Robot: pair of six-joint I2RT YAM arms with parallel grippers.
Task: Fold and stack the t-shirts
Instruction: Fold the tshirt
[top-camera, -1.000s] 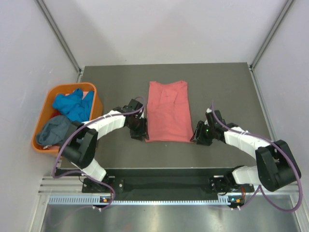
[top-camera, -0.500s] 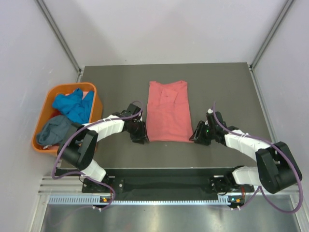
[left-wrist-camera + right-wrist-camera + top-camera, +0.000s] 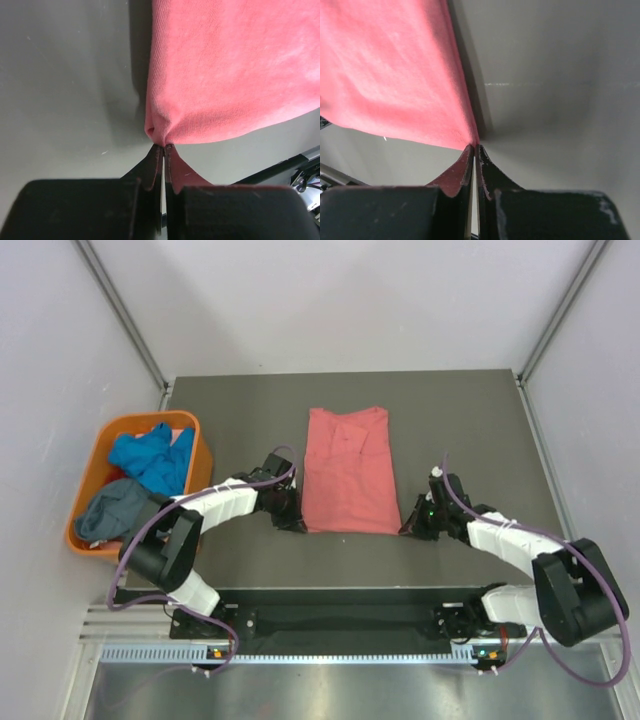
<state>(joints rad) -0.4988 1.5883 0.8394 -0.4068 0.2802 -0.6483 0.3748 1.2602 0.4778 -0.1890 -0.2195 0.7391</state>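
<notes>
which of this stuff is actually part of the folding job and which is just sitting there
Part of the job:
salmon-pink t-shirt, flat on the table, near corners pinched by the left gripper and right gripper
bright blue t-shirt and grey-blue t-shirt, both bunched in the orange tub

Just there:
orange tub
table

Dark grey matte rectangular table (image 3: pixel 460 420). Orange plastic tub (image 3: pixel 95 465) at left table edge. Pale walls on three sides. Aluminium frame struts (image 3: pixel 120 310) at rear corners.
</notes>
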